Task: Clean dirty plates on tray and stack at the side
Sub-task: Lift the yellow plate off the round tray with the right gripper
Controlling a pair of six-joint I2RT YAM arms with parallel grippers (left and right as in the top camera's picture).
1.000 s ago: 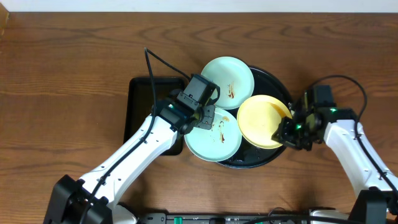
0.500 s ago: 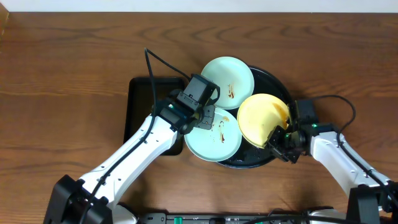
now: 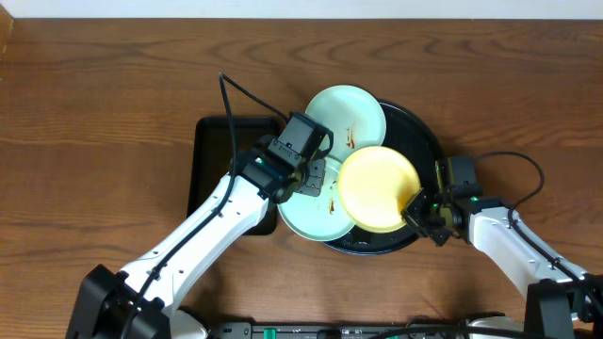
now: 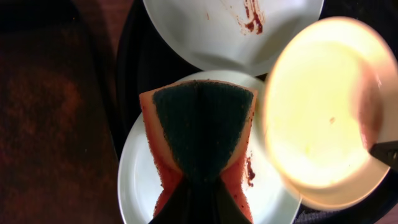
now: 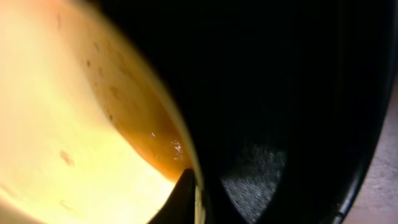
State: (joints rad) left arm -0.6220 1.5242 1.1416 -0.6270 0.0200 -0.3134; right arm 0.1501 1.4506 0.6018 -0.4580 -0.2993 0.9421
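Observation:
The round black tray holds two mint plates. The far mint plate has a brown smear. The near mint plate lies under my left gripper, which is shut on an orange sponge with a dark green pad held over that plate. My right gripper is shut on the rim of the yellow plate and holds it lifted, overlapping the near mint plate. In the right wrist view the yellow plate fills the left and its rim sits between my fingers.
A rectangular black tray lies left of the round tray, partly under my left arm. Brown wooden table lies all around. The round tray's rim shows at the right of the right wrist view.
My right gripper has moved left and toward the front, carrying the yellow plate leftward so it now overlaps the near mint plate. The left arm has not moved.

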